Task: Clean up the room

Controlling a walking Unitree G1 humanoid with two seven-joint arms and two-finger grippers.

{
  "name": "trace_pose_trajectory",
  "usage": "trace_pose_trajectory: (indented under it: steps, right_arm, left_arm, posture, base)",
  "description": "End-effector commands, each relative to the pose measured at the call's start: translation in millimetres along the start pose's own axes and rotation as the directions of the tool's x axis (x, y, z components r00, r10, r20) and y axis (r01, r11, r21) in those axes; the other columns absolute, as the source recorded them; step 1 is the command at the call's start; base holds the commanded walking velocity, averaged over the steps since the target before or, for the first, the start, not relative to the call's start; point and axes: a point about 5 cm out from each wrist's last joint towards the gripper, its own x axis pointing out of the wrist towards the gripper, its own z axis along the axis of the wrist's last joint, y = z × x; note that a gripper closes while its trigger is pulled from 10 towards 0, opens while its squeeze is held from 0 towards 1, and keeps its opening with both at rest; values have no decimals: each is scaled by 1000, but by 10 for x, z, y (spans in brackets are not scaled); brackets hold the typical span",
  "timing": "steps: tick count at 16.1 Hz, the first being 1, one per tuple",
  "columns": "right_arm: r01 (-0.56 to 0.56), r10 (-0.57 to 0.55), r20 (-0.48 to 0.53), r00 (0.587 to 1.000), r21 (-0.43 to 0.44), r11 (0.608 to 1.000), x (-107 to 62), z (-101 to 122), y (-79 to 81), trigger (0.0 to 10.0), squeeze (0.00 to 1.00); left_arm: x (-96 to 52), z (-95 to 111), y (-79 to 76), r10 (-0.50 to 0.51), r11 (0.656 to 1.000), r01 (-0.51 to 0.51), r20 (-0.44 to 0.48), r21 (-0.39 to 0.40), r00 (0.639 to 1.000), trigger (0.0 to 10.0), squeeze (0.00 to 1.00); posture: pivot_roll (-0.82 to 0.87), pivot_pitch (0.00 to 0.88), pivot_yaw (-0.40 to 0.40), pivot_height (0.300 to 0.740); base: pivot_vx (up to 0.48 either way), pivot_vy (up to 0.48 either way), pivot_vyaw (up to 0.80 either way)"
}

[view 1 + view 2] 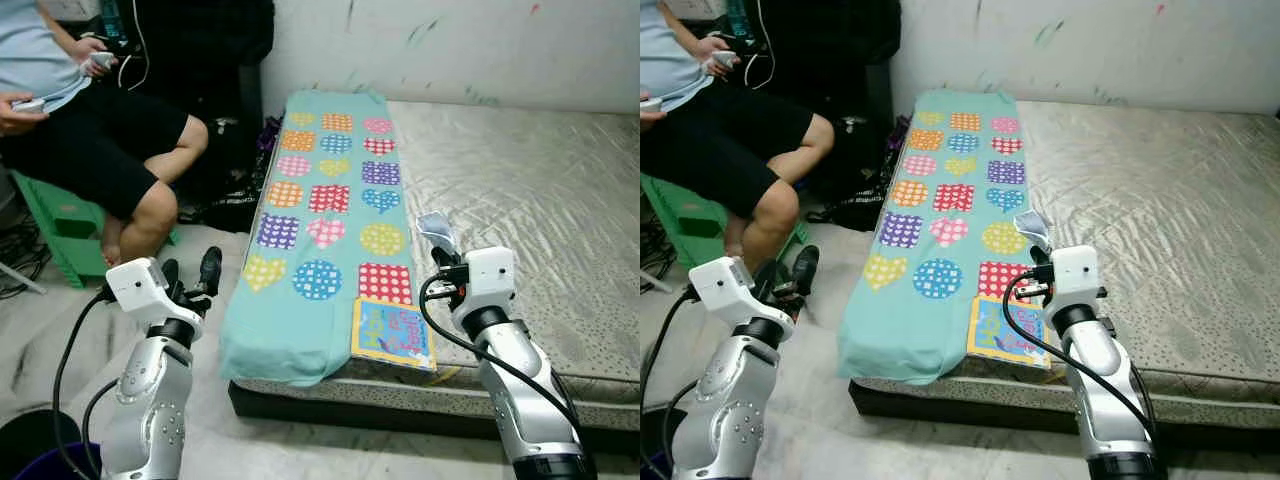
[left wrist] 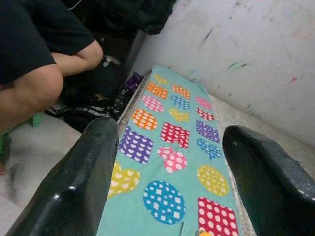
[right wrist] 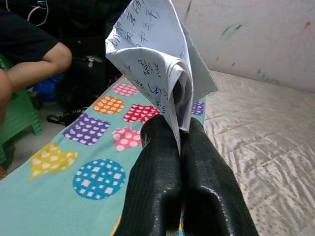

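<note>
Right gripper point(image 3: 179, 142) was clamped on a folded sheet of paper point(image 3: 157, 59) covered in handwriting; I saw the sheet pinched between the two closed fingers point(image 3: 152, 167) and standing up above their tips. I read this gripper as raised above the near edge of the bed point(image 1: 540, 190), just beside the teal spotted blanket point(image 1: 325, 215) and a colourful book point(image 1: 392, 333) lying at the blanket's near corner. Left gripper point(image 1: 190, 275) hovered over the floor point(image 1: 215, 400) beside the bed, its fingers point(image 2: 74, 187) spread wide and holding nothing. I noted a person point(image 1: 90, 130) seated on a green stool point(image 1: 60, 225) at the robot's left, holding controllers in both hands.
</note>
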Motion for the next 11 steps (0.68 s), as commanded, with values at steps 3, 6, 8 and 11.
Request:
trace_pose_trajectory:
  steps: [3,6,8,11]
  right_arm:
    - [2,-2,5,1000,-13,1000,8,6,12,10000,0]
    - [2,-2,5,1000,-9,1000,3,4,14,10000,0]
    - [2,-2,6,1000,-2,1000,2,1,15,10000,0]
    - [2,-2,5,1000,0,1000,1,2,12,10000,0]
  left_arm:
    - [10,-5,-1,3,1000,-3,-13,1,1000,10000,0]
    - [6,-7,-1,4,1000,-4,-13,-4,1000,10000,0]
    - [4,-11,-6,3,1000,-3,-13,-8,1000,10000,0]
    - [4,-14,-9,2,1000,-2,-14,-14,1000,10000,0]
  posture:
    - [-54,0,9,740]
    - [-53,0,8,740]
    - [-53,0,7,740]
    - [-54,0,7,740]
  base:
    - [0,0,800]
    - [0,0,800]
    - [0,0,222]
    - [0,0,0]
